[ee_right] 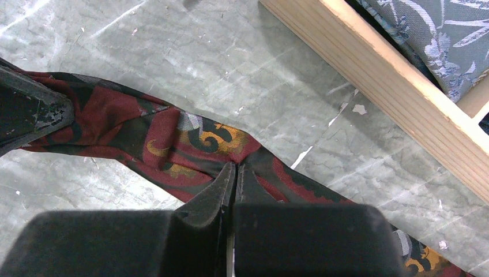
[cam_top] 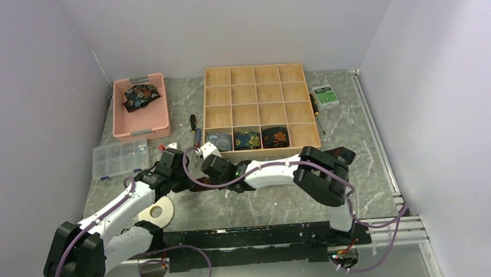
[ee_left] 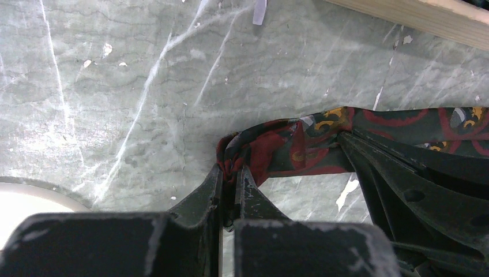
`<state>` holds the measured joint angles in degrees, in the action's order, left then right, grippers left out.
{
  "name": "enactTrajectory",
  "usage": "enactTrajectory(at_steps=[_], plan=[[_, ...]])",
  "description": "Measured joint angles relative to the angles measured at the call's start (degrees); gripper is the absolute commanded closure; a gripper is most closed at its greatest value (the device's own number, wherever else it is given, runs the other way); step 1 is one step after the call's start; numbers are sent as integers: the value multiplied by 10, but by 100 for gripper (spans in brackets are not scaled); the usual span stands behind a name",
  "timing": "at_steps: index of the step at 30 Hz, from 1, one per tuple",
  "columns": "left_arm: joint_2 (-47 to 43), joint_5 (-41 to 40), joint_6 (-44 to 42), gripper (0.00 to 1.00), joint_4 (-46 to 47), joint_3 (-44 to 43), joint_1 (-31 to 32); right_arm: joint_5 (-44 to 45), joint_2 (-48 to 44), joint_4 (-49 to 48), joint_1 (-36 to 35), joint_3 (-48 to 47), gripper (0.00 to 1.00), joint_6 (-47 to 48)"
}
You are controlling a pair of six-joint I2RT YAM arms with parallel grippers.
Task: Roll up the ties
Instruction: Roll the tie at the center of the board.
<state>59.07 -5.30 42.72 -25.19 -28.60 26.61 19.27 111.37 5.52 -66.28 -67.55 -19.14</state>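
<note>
A dark maroon and black tie (ee_right: 173, 144) with gold motifs lies stretched on the marble table in front of the wooden box. My left gripper (ee_left: 232, 172) is shut on its bunched end (ee_left: 277, 147). My right gripper (ee_right: 235, 168) is shut on the strip a little further along, and its black finger (ee_left: 403, 184) shows at the right of the left wrist view. In the top view the arms hide most of this tie. Three rolled ties sit in the box's front row: grey-blue (cam_top: 218, 140), dark blue (cam_top: 247, 139), and black with red-orange (cam_top: 274, 137).
The wooden compartment box (cam_top: 255, 71) stands just behind both grippers, with its front wall (ee_right: 392, 86) close to the right one. A pink bin (cam_top: 122, 116) at back left holds another dark floral tie (cam_top: 141, 96). A clear parts organizer (cam_top: 120, 158), screwdrivers (cam_top: 193, 123) and a white tape roll (cam_top: 157, 212) lie nearby.
</note>
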Motion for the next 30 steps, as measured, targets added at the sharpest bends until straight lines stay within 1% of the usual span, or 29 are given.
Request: enactTrajectory(at_steps=[14, 23, 24, 25, 26, 27, 28, 30], plan=[[0, 0, 0, 97, 1, 0, 0, 0, -35, 13, -21, 26, 100, -6], [0, 2, 0, 97, 2, 0, 1, -3, -36, 12, -28, 38, 100, -21], [0, 2, 0, 97, 2, 0, 1, -3, -36, 12, -28, 38, 94, -22], [0, 3, 0, 97, 3, 0, 1, -3, -36, 12, -28, 38, 84, -23], [0, 3, 0, 97, 3, 0, 1, -2, -36, 12, -28, 38, 70, -25], [0, 3, 0, 97, 3, 0, 1, -2, -36, 12, -28, 38, 62, -28], [0, 3, 0, 97, 3, 0, 1, -2, -36, 13, -28, 38, 57, -31], [0, 3, 0, 97, 3, 0, 1, -2, -37, 16, -28, 38, 54, -34]])
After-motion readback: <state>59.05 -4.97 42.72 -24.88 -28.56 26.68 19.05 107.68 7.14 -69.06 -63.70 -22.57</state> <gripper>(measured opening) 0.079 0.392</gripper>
